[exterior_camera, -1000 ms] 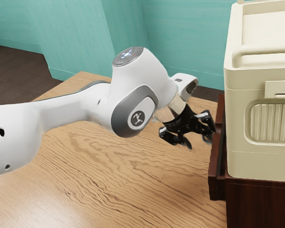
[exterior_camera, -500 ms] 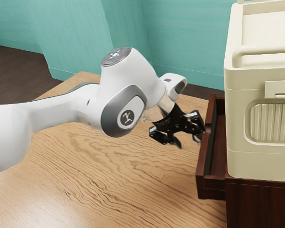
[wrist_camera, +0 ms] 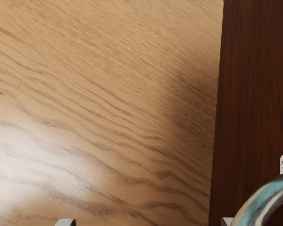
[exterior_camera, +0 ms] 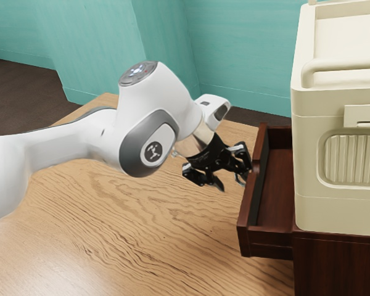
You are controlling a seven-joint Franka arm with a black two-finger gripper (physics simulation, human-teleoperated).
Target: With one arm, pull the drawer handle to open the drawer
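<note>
At the drawer's front, my gripper [exterior_camera: 231,183] is open, its two fingers spread, one of them right at the front panel. The dark reddish-brown drawer [exterior_camera: 276,197] stands pulled out of its cabinet [exterior_camera: 336,265], its inside showing from above. In the wrist view the curved, shiny metallic handle [wrist_camera: 265,201] is fixed to the dark drawer front [wrist_camera: 254,84], close by one fingertip of the gripper [wrist_camera: 146,222]. Whether that finger touches the handle is hard to tell; the hand largely hides the handle in the exterior view.
A large cream box [exterior_camera: 339,213] with a raised handle rests on top of the cabinet, beside the drawer opening. Below the arm spreads the wooden table [exterior_camera: 142,240]. Teal walls [exterior_camera: 234,68] rise behind it.
The drawer has slid out of the cabinet toward the exterior view's left, showing much more of its inside. My hand and arm have moved the same way, the gripper remaining open at the drawer front.
</note>
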